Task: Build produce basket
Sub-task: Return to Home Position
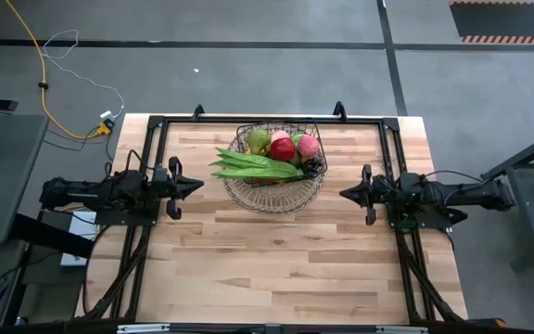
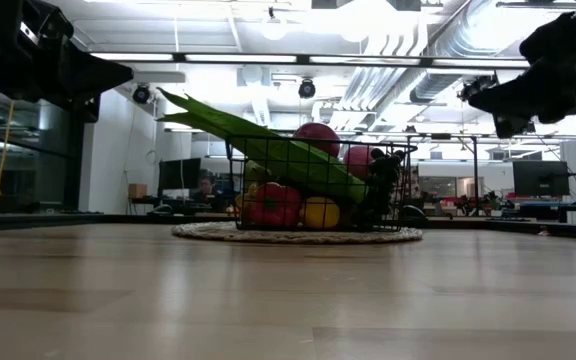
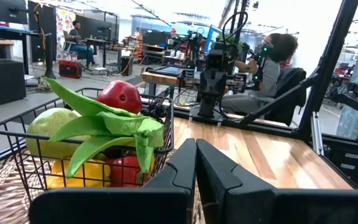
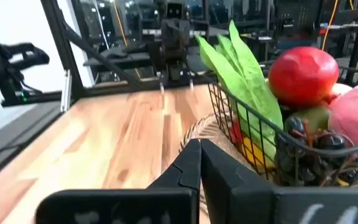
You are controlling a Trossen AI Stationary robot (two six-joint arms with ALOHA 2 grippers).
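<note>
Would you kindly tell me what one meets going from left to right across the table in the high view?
Left hand → wire basket filled with produce → right hand.

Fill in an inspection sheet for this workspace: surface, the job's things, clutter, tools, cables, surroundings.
Surface: wooden table, bare around the basket.
Job's things: wire basket at the far middle, holding green leaves, a red fruit, a pink piece and dark grapes.
Clutter: nothing seen.
Tools: left tool and right tool both shut, raised on either side of the basket, holding nothing.
Cables: yellow cable on the floor beyond the table's far left corner.
Surroundings: open workroom; a seated person beyond the table.
</note>
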